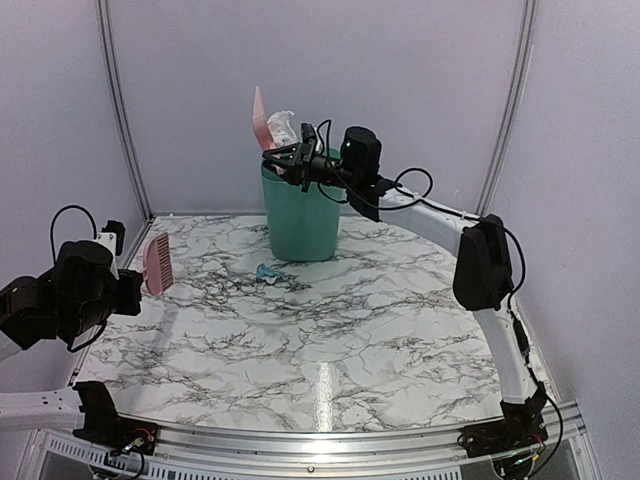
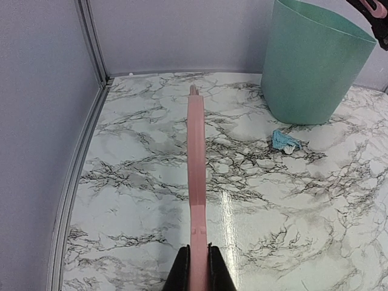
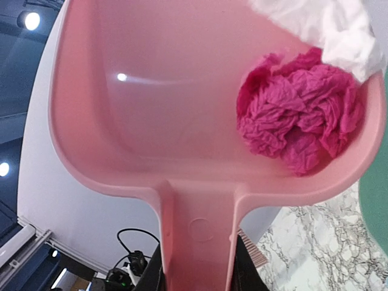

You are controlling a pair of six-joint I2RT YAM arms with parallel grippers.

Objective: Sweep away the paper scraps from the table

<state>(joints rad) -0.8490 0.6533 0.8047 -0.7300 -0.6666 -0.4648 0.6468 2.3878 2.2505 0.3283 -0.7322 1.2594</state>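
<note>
My right gripper (image 1: 292, 160) is shut on the handle of the pink dustpan (image 3: 200, 121) and holds it tilted above the teal bin (image 1: 300, 215). A crumpled magenta paper scrap (image 3: 297, 121) and a white piece (image 3: 330, 27) lie in the pan's low corner. A light blue paper scrap (image 1: 268, 272) lies on the marble table (image 1: 330, 340) in front of the bin; it also shows in the left wrist view (image 2: 285, 140). My left gripper (image 2: 199, 270) is shut on the pink brush (image 2: 196, 157), held at the table's left side (image 1: 157, 262).
The teal bin (image 2: 312, 60) stands at the back middle of the table. Grey walls close the back and sides. The metal front edge (image 1: 330, 440) carries both arm bases.
</note>
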